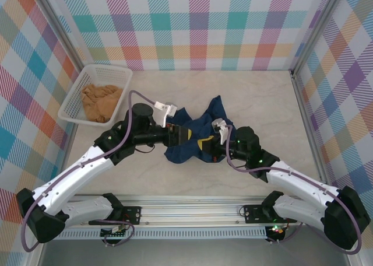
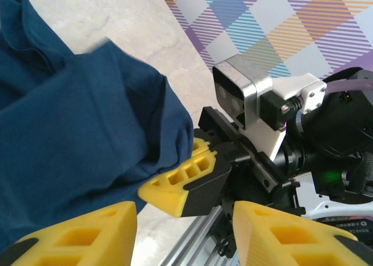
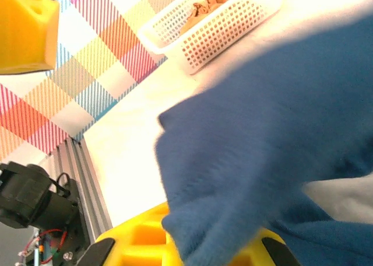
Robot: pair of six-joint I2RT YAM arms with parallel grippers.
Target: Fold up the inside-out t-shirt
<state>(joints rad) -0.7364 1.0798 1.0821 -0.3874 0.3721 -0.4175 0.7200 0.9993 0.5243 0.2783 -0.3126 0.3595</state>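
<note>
The inside-out t-shirt [image 1: 201,126], dark navy, lies bunched in the middle of the table between the two arms. My right gripper [image 1: 206,143] is shut on a fold of its cloth. In the right wrist view the blue fabric [image 3: 274,132] drapes over the yellow fingers [image 3: 140,242]. In the left wrist view the shirt [image 2: 76,114] covers the left half, with the right gripper's fingers [image 2: 180,184] pinching its edge. My left gripper [image 2: 185,237] stands open just in front of them, nothing between its fingers [image 2: 76,237], and is above the shirt's left side [image 1: 186,135].
A white mesh basket [image 1: 78,94] holding a tan-orange garment [image 1: 100,101] sits at the back left, seen again in the right wrist view [image 3: 221,30]. Checked walls close in the table on three sides. The aluminium rail [image 1: 186,210] runs along the near edge.
</note>
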